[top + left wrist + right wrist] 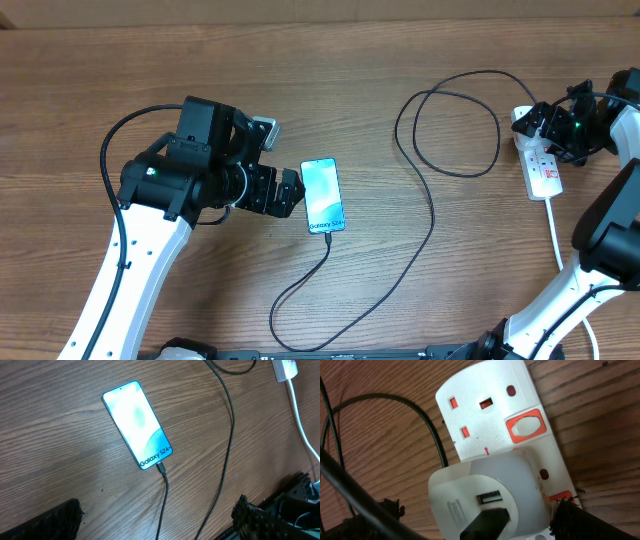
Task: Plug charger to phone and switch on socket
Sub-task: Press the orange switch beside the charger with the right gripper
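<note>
Arms rise from the near edge of the wooden table (330, 60), one on each side. The left arm (140, 260) bends over the left half, its wrist turned right. The left gripper (288, 190) hangs just left of the phone (322, 195), jaws spread wide, holding nothing and touching nothing. The phone lies flat, screen lit, with the charger cable (430, 220) plugged into its near end. The cable curls toward the near edge, runs back up the table, loops once and reaches the power strip (545, 172) at far right.

The right arm (610, 215) reaches to the strip's far end. The right gripper (477, 512) is fully open, its fingertips (570, 515) on either side of a white adapter (485, 485) seated in the strip; whether they touch it I cannot tell. A black connector sits in the adapter's port. Just beyond is a red-framed switch (525, 427). A thick white cord (553, 235) leaves the strip's near end.
</note>
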Tool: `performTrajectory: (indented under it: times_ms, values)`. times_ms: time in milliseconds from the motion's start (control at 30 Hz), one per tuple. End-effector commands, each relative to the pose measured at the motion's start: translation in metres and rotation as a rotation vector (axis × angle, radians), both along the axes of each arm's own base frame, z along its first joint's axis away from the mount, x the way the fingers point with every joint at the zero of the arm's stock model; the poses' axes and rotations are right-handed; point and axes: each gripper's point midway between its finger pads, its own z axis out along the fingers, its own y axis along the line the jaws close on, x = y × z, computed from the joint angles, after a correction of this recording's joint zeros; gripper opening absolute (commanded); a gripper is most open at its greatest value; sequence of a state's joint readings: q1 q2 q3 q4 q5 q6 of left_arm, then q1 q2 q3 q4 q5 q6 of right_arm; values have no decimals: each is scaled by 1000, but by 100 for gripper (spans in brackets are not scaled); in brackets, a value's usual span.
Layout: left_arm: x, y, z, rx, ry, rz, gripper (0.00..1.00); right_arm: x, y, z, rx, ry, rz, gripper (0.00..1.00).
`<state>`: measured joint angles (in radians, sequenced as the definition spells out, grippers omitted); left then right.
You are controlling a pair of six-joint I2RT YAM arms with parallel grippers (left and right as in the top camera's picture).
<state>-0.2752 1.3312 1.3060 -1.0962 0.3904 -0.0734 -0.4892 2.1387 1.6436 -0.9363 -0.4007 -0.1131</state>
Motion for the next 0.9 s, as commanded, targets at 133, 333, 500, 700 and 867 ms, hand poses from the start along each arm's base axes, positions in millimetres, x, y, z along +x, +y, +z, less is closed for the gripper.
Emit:
performTrajectory:
  times_ms: [133, 333, 500, 700, 867]
  values:
    - [-2, -5, 11, -18, -38, -33, 100, 0, 17, -7, 54, 7, 45, 100]
    - [-2, -5, 11, -18, -38, -33, 100, -1, 18, -8, 57, 11, 46, 100]
    - [-2, -5, 11, -18, -38, -33, 100, 0, 18, -11, 54, 6, 46, 100]
    - [-2, -5, 11, -18, -38, -33, 99, 1, 16, -11, 49, -1, 47, 100]
    - [-2, -5, 11, -18, -38, -33, 100, 1, 16, -11, 48, -2, 49, 100]
